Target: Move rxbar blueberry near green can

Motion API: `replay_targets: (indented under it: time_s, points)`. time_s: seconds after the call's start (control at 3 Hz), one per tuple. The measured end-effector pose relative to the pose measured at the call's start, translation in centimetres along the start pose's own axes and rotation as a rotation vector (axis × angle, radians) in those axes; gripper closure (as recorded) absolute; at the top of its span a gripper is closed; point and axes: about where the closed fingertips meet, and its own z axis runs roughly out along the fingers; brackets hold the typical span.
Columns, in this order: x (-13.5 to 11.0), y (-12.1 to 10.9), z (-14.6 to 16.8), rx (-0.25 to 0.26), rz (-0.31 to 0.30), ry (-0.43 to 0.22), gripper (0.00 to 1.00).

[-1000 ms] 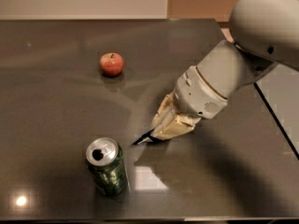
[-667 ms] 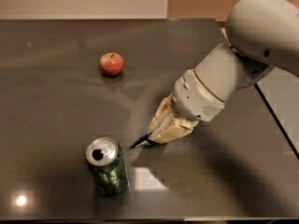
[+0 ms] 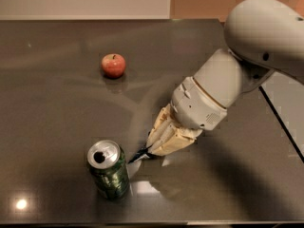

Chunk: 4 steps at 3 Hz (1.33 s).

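near the front of the dark table, the green can stands upright. just to its right the gripper sits low over the tabletop, pinched closed on the rxbar blueberry, whose dark end pokes out toward the can. a red apple lies well behind.

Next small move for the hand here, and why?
Probably lower a touch and release. The hand sits just right of the green can, with the rxbar blueberry poking out of its grip toward the can. That looks near enough; pushing further risks knocking the upright can. The apple is far back, out of the way.
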Motion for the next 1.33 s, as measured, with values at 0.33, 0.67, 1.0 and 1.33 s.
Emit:
replay_targets:
  time_s: [0.33,0.67,1.0,1.33]
  points:
    - [-0.57,1.18,0.02,-0.023,-0.027,-0.004,0.82]
    - [-0.43,1.82,0.08,-0.03,-0.033,-0.005,0.6]
    - [-0.59,1.8,0.15,-0.029,-0.036,-0.003,0.36]
    - [-0.73,1.8,0.21,-0.027,-0.039,-0.001,0.13]
